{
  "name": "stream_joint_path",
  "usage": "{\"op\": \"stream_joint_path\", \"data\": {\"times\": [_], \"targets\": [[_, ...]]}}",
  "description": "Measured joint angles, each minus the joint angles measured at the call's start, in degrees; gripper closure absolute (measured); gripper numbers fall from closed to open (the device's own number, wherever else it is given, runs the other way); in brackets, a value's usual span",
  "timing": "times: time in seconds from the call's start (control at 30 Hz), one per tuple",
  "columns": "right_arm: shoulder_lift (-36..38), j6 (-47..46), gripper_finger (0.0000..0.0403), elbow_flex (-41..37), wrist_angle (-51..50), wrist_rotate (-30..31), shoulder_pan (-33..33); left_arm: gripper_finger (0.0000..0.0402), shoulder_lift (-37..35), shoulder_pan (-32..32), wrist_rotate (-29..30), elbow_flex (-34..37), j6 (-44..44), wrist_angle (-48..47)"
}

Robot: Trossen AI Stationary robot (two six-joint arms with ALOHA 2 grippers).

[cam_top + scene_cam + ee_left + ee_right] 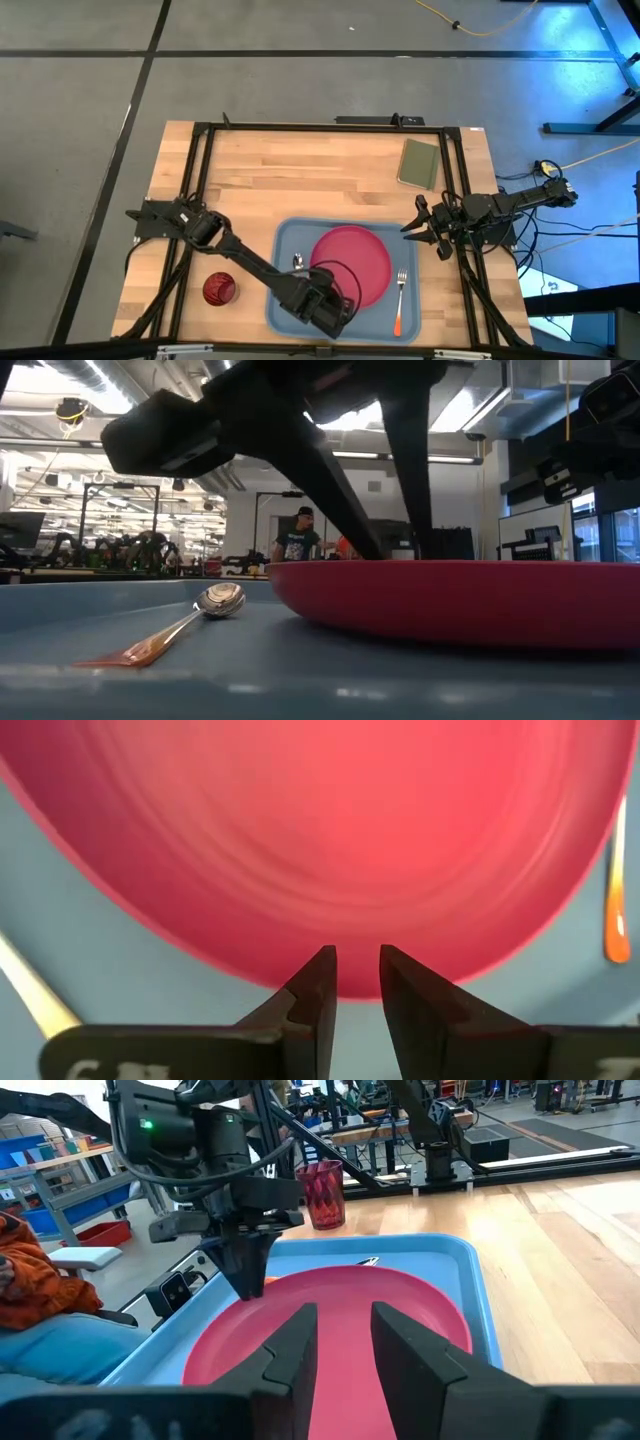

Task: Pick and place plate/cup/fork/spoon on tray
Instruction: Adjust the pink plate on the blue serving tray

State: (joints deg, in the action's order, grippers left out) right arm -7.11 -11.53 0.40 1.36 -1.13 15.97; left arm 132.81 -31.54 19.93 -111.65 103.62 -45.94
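The pink-red plate (355, 260) lies flat in the light blue tray (285, 235). The spoon (297, 262) lies in the tray left of the plate, and the fork (399, 300) lies in the tray to its right. The dark red cup (219, 289) stands on the table left of the tray. My left gripper (330, 298) points down over the plate's near-left rim (300, 982), its fingers a small gap apart with nothing between them. My right gripper (418, 228) hangs beside the tray's far right corner, a little open and empty. My left gripper's fingertips (322, 965) stand at the plate's near-left rim, coming from above and pointing down. I cannot tell whether they touch the plate. The plate rests flat on the tray.
A small green pad (419, 163) lies at the table's far right. The black frame rails (195, 200) run along the table's left, far and right sides. A person (297, 540) stands in the room beyond the table.
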Motion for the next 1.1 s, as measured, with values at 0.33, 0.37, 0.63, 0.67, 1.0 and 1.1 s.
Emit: {"op": "stream_joint_path", "data": {"times": [0.33, 0.37, 0.63, 0.67, 1.0, 1.1], "targets": [[0.00, 0.00, 0.0301, 0.00, 0.00, -0.01, 0.01, 0.0328, 0.00, -2.14, -1.27, 0.02, 1.31, 5.99], [0.00, 0.00, 0.0301, 0.00, -0.01, 0.00, 0.01, 0.0328, 0.00, -2.35, -1.22, 0.02, 1.31, 6.36], [0.00, 0.00, 0.0301, 0.01, -0.01, 0.00, 0.01, 0.0328, -0.42, -2.02, -0.16, 0.05, 0.90, 5.36], [0.00, 0.00, 0.0301, 0.00, 0.00, -0.01, 0.01, 0.0328, -1.07, -1.87, 0.36, 0.09, 0.80, 3.16], [0.00, 0.00, 0.0301, 0.01, 0.01, -0.01, 0.00, 0.0328, -6.59, 2.62, 12.13, 0.01, 8.78, -17.81], [0.00, 0.00, 0.0301, 0.01, -0.01, 0.01, 0.00, 0.0328, -6.67, 5.32, 12.26, 0.06, 9.66, -19.32]]}}
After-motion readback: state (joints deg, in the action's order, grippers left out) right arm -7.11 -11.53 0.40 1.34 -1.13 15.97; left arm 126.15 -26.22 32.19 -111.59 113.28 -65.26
